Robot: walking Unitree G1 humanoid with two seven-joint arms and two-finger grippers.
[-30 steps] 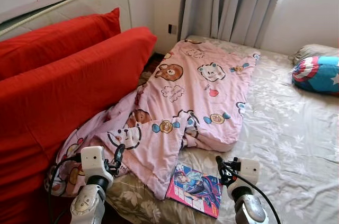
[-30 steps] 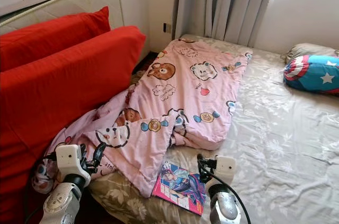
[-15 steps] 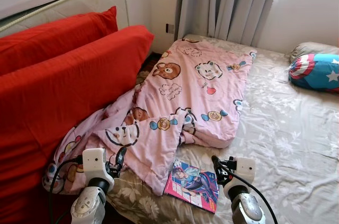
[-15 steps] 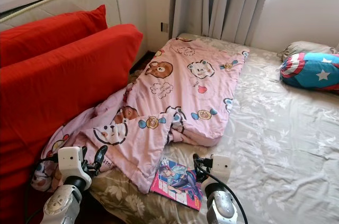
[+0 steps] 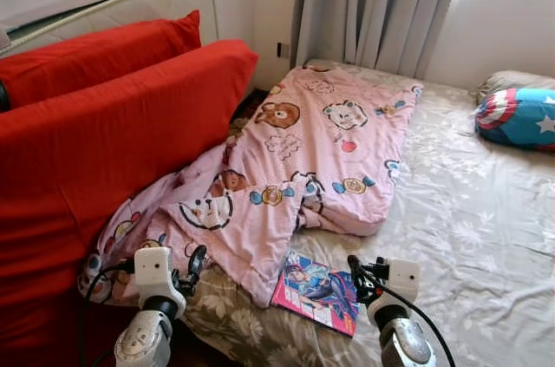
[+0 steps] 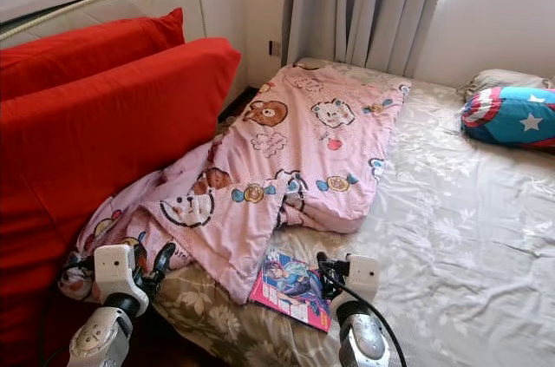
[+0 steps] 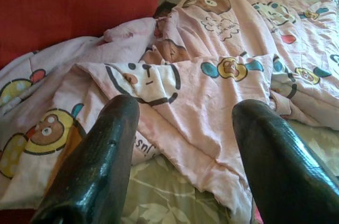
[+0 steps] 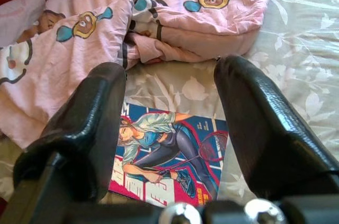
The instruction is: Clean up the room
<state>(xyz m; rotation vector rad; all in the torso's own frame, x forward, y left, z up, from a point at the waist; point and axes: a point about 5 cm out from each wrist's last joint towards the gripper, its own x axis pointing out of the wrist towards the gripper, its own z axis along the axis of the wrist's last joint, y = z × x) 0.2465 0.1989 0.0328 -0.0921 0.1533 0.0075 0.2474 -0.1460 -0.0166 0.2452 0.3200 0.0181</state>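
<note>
Overhead, the head camera finds the pink quilt (image 5: 295, 167) rumpled across the bed (image 5: 468, 228) toward 11 o'clock and a magazine (image 5: 319, 291) at 6 o'clock, so tidying looks barely begun. Next, the left tool (image 7: 183, 144) gapes wide and empty over the quilt. Lastly, the right tool (image 8: 169, 123) hangs wide open, holding nothing, above the magazine.

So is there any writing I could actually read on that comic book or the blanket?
Comic book: small print along its lower cover edge, too blurred to read.
Pink blanket: dark letters beside the left gripper's finger, partly hidden and unreadable.
Blue pillow: a white star, no words.
</note>
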